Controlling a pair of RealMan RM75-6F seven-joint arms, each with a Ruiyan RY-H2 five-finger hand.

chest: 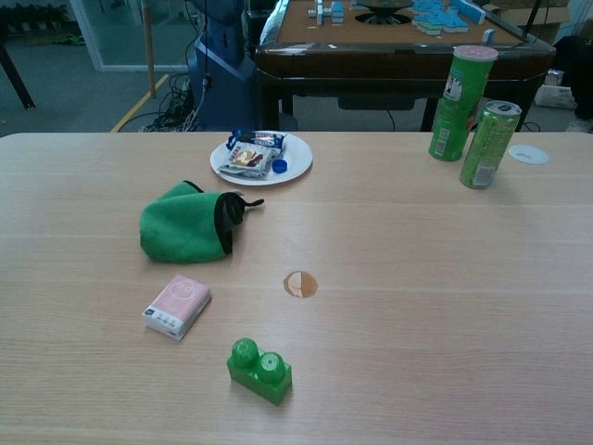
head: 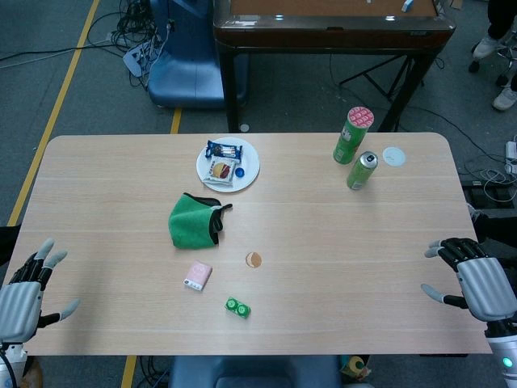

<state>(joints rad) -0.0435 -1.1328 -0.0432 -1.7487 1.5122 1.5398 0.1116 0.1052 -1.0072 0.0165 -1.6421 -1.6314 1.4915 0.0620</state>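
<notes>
My left hand (head: 28,295) hovers at the table's near left corner, fingers spread, holding nothing. My right hand (head: 472,275) sits at the near right edge, fingers apart and empty. Neither hand shows in the chest view. Between them lie a green cloth pouch (head: 194,220) (chest: 188,224), a pink tissue pack (head: 197,276) (chest: 177,305), a green toy brick (head: 237,307) (chest: 259,370) and a small round brown-and-white disc (head: 254,259) (chest: 300,284). All lie well away from both hands.
A white plate (head: 246,170) (chest: 295,162) with snack packets and a blue cap stands at the back middle. A green tube can (head: 353,135) (chest: 459,91), a green drink can (head: 361,170) (chest: 488,145) and a white lid (head: 393,156) (chest: 527,154) stand back right. A dark table (head: 331,32) lies beyond.
</notes>
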